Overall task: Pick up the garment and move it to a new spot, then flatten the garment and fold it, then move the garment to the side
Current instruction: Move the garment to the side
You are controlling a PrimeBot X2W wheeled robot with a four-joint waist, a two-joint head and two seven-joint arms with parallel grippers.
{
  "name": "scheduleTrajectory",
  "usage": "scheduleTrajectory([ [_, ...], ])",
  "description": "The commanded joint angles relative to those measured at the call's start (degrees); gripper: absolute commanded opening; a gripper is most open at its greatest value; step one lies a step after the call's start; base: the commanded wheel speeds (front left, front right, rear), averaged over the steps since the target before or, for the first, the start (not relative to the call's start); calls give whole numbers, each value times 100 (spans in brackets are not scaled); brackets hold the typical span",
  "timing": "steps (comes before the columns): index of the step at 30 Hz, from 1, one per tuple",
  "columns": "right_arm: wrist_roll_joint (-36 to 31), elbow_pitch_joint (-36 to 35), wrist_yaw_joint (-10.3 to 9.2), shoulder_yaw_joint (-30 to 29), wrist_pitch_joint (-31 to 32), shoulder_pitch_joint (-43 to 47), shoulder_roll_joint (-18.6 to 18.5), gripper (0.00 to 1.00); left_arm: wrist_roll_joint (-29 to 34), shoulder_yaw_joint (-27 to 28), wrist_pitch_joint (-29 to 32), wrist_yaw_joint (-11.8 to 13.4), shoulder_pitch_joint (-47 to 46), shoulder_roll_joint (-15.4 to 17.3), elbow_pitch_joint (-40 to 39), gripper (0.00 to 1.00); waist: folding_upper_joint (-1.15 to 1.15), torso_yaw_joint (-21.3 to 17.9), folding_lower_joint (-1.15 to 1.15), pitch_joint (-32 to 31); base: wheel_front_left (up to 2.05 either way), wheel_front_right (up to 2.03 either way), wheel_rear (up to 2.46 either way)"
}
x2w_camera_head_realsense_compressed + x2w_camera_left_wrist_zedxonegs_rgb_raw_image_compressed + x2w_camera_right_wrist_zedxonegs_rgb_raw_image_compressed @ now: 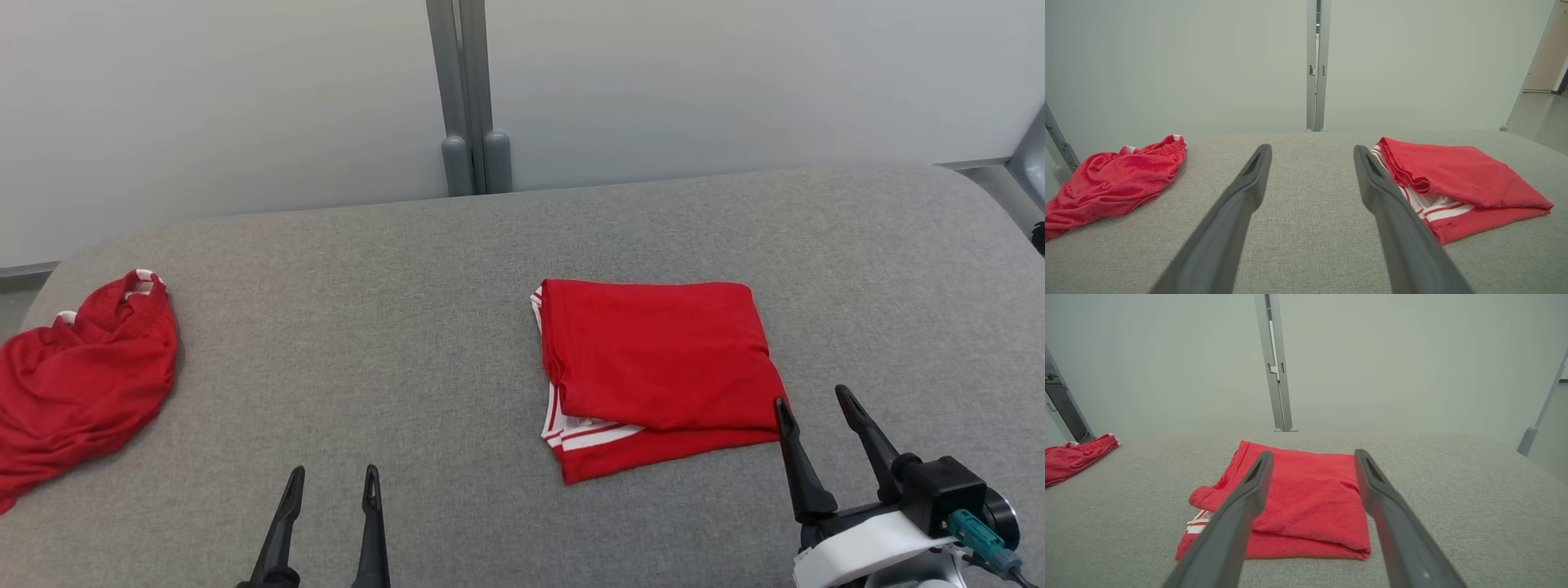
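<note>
Garment [661, 359], red with white-striped trim, lies folded into a rectangle right of centre on the grey fabric-covered table [424, 327]. Pale wall panels [204, 98] meet at a grey post [467, 90] behind. A crumpled red cloth [82, 384] sits at the table's left edge. The left gripper [335, 469] and right gripper [811, 396] are both spread, grasping nothing.

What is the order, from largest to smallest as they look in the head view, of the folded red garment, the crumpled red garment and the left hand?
1. Folded red garment.
2. Crumpled red garment; the picture's left edge cuts it off, so its full size is unsure.
3. Left hand: two thin fingers, partly in frame.
</note>
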Motion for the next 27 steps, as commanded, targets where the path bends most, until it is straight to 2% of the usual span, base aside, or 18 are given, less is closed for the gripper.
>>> scheduleTrajectory([
  [1, 39, 30, -5, -28, -16, 19, -36, 100, 32, -5, -15, 25, -48, 10, 5, 100, 0, 18, 0, 13, 0, 0, 0],
  [12, 793, 445, -5, 229, -16, -378, -177, 100, 97, -76, -15, 40, -170, 10, 14, 100, 0, 40, 0, 162, 0, 0, 0],
  [17, 1554, 696, -5, 344, -16, -689, -365, 100, 145, -150, -15, 7, -275, 10, 28, 100, 0, 86, 0, 325, 0, 0, 0],
  [22, 2731, 1203, -5, 779, 24, -1223, -894, 100, 226, -239, -16, -8, -432, 10, -12, 100, 0, 159, 0, 645, 0, 0, 0],
  [27, 4246, 1330, -4, 1248, 690, -1794, -1601, 100, 283, -324, -15, -22, -672, 10, -34, 100, 0, 248, 0, 1030, 0, 0, 0],
])
